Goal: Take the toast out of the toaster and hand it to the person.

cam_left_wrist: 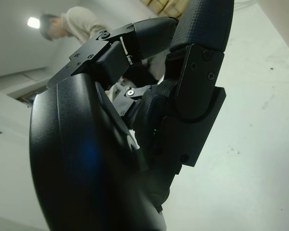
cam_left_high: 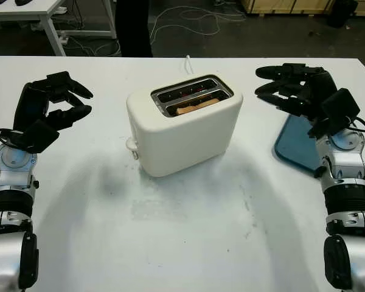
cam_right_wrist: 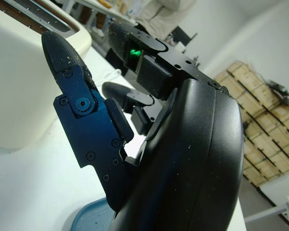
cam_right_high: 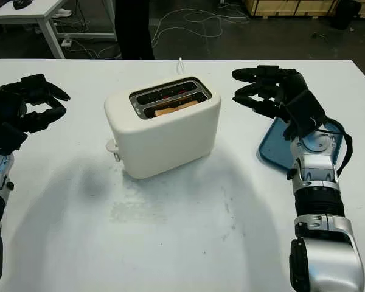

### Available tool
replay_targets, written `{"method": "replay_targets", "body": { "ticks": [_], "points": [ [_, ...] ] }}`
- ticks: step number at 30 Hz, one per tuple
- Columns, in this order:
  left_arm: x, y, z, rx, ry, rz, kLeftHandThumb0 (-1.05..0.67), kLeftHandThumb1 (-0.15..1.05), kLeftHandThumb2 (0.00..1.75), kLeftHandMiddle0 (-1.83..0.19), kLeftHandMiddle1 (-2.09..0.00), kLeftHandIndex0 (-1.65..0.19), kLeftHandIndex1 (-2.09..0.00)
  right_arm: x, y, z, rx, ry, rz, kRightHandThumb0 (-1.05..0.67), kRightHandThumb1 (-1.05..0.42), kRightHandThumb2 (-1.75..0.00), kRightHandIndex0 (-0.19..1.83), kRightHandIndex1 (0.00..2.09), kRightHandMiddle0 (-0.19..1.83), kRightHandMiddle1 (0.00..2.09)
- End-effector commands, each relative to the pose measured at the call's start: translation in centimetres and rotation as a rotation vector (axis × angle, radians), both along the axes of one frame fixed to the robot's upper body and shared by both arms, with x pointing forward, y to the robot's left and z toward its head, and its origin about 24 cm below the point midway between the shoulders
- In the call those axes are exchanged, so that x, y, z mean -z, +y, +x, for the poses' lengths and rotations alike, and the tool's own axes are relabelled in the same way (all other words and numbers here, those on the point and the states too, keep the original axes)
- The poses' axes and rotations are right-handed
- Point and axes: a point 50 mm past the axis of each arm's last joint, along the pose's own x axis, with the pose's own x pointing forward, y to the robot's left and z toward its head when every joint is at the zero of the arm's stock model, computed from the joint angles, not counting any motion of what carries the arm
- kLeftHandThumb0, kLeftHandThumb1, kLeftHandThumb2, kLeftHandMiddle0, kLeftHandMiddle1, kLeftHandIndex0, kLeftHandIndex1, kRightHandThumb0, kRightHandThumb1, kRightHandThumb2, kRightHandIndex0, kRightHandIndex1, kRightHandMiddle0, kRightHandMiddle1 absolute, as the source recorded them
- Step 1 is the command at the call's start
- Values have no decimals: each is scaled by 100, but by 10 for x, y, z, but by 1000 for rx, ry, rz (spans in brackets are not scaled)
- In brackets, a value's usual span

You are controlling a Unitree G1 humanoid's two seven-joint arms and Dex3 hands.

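Nothing of the job is looking done yet. The toast [cam_left_high: 196,106] is sitting down in the front slot of the white toaster [cam_left_high: 182,125], which is standing in the middle of the white table [cam_left_high: 188,231], and only its tan top edge is showing. Neither robot hand is touching the toaster. The left hand [cam_left_high: 52,109] is hanging above the table well off to one side of the toaster, holding nothing, its fingers nearly closed. The right hand [cam_left_high: 295,88] is hovering nearer, just beside the toaster's other end and above the far corner of a blue tray [cam_left_high: 295,146]; it is open and gripping nothing. As I judge it, the whole task is waiting: reaching into the slot, pinching the toast, lifting it out, and passing it across.

A person [cam_left_high: 132,27] is standing at the far edge of the table; the head views are catching just dark legs. The left wrist view is looking upward past the hand and showing that person's pale top, which the head views are cutting off. The right wrist view is showing the toaster's wall close by the fingertips, and stacked wooden crates [cam_right_wrist: 260,120] in the background.
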Motion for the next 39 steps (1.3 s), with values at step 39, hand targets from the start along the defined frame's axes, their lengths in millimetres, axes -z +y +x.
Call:
{"method": "replay_targets", "body": {
  "ticks": [39],
  "points": [
    [-5,-4,3,10,-19,2,-105,92,26,-84,-121,-76,-108,-3,2,1,0,-20,6,-67,-65,0,74,85,105,6]
  ]
}}
